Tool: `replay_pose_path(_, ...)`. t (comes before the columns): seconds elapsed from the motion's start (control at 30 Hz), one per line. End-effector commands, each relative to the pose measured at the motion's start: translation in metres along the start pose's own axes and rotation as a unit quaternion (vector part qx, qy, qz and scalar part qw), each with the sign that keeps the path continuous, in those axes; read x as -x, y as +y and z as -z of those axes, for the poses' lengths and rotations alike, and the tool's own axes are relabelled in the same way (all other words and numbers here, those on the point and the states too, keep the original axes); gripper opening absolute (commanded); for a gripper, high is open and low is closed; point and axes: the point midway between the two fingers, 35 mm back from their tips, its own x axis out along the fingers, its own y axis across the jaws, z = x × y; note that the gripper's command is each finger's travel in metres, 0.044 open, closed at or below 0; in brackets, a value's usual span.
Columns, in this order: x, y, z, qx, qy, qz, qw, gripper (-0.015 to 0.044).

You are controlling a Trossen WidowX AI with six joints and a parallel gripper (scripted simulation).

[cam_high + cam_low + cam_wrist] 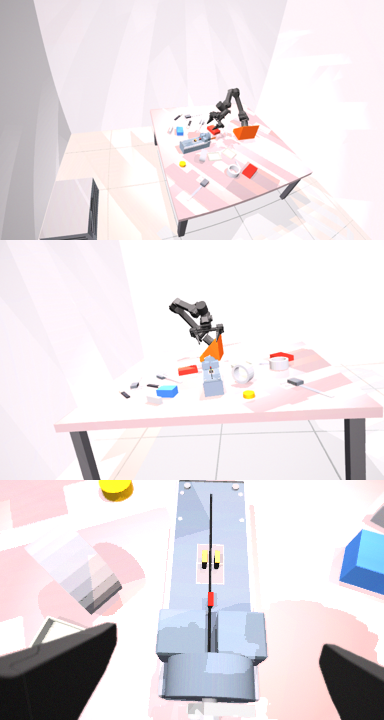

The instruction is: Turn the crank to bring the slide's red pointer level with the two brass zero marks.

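The blue-grey machine (195, 146) (213, 389) (185, 545) stands on the table. Its red pointer (199, 138) (210, 367) (210, 599) sits on the black slot line between the brass marks and the round housing, off level with the marks, on the housing side. One brass mark (204, 557) and the other brass mark (217, 557) flank the slot. The orange-brown crank handle (213, 138) sticks out behind the housing; the wrist view shows only part of the pale crank arm (230, 709). My gripper (210, 126) (208, 343) (216, 642) is open and empty, above the housing end.
A red block (214, 130) (187, 370) lies beside the housing end. An orange wedge (245, 133) (216, 350) stands near the arm's base. A blue block (179, 131) (167, 391) (370, 560) and a pale ring (203, 155) (75, 570) flank the machine. A yellow disc (182, 163) (248, 394) lies farther off.
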Motion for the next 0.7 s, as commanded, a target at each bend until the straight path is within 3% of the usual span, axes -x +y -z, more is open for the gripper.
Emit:
replay_pose_path(0.0,0.01,0.001,0.014,0.008,-0.005,-0.009,1.0,0.044)
replay_pose_path(0.3,0.026,0.003,0.04,0.022,-0.013,-0.023,0.999,0.044)
replay_pose_path(0.67,-0.016,0.005,0.074,0.021,-0.012,-0.024,0.999,0.044)
